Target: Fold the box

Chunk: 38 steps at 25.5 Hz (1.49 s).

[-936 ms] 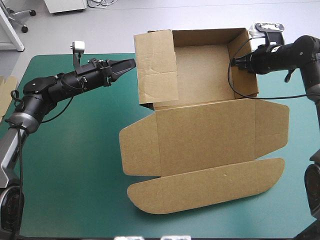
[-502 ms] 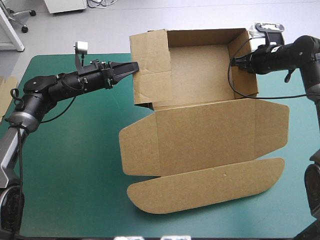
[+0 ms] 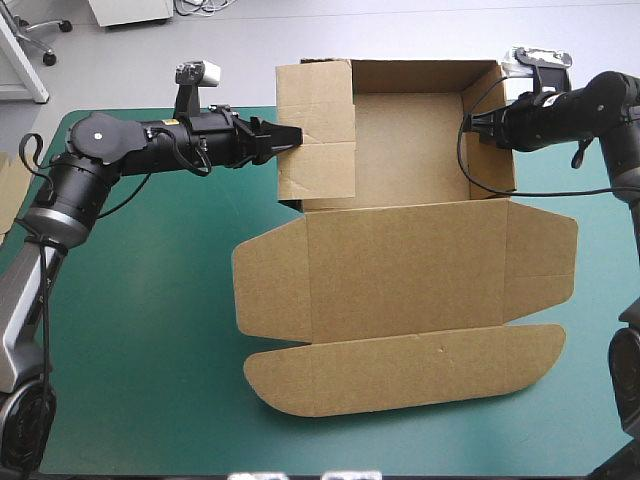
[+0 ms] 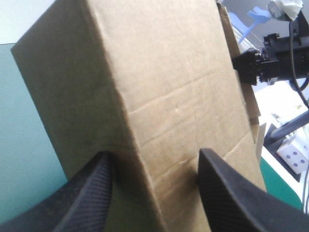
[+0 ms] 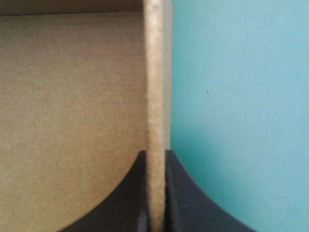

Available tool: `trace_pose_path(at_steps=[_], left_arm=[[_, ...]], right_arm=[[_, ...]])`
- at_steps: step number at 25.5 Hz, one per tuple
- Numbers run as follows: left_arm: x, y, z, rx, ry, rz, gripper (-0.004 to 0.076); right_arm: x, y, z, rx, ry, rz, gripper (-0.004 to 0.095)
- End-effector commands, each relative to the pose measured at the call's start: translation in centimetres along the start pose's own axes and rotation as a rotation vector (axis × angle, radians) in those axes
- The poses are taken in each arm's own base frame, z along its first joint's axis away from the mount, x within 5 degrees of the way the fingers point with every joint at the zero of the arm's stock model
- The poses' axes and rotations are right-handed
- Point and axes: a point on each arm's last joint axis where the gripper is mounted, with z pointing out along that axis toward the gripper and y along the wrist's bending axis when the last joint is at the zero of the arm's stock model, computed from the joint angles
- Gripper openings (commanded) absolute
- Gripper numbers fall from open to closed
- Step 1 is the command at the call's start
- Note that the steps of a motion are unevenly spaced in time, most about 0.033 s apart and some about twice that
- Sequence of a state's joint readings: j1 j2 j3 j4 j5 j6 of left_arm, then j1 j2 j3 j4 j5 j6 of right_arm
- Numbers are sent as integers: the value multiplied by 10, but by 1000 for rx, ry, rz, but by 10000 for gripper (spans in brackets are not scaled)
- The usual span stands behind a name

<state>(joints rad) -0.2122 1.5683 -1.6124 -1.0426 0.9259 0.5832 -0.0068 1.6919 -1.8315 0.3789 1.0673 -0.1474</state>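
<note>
At far side of teal-green surface [image 3: 150, 330] sat box [image 3: 400, 250]: tray walls up, lid [image 3: 400, 300] flat toward near edge. On right wall [image 3: 503, 130], right gripper [image 3: 470, 125] pinched board. Over left wall [image 3: 318, 130], left gripper [image 3: 290, 138] spread, fingers [image 4: 91, 193] astride, not clamping. Risk: left wall looked untucked, could spring outward; hard push could skid box, twisting right wall in pinch. Left wrist view showed finger gap, hidden in high view. Right wrist view showed wall edge squeezed.
</note>
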Motion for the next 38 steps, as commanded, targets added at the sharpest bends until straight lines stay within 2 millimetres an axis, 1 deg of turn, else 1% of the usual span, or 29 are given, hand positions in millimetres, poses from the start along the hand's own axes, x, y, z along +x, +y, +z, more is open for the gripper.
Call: trace_pose_path(at_steps=[1, 3, 5, 7, 11, 14, 15, 20, 22, 25, 28, 32, 35, 38], left_arm=[[-18, -19, -8, -15, -87, -2, 398], [-21, -14, -4, -42, -81, -25, 398], [-20, -10, 3, -60, -41, -31, 398], [-20, -8, 8, -80, -19, -35, 397], [-24, -7, 10, -157, 43, -8, 397], [-25, -6, 17, -225, 85, 9, 396], [-25, -8, 18, -229, 91, 13, 396], [-20, -11, 36, -208, 136, 14, 393], [-19, -8, 39, -216, 140, 11, 389], [-17, -7, 40, -243, 158, 20, 376], [-14, -5, 41, -305, 184, 51, 376], [-12, -7, 42, -349, 207, 77, 375], [-9, -6, 46, -380, 225, 91, 375], [-10, -5, 47, -389, 229, 97, 375]], right_arm=[[-7, 19, -24, -4, -81, 8, -27], [-6, 25, -22, 10, -76, 14, -26], [-6, 29, -21, 7, -84, 39, -26], [-4, 32, -15, 19, -54, 32, -26], [1, 34, 2, 45, 8, 41, -26], [1, 39, 5, 36, 2, 46, -26], [1, 38, 6, 36, 6, 55, -26], [0, 40, 13, 1, 6, 101, -25], [0, 40, 14, -3, 7, 103, -26], [0, 39, 16, 4, 10, 100, -26], [1, 38, 19, 4, 16, 103, -26], [0, 39, 20, -5, 17, 109, -26], [1, 43, 21, -10, 17, 98, -26], [2, 47, 22, -17, 21, 89, -26]])
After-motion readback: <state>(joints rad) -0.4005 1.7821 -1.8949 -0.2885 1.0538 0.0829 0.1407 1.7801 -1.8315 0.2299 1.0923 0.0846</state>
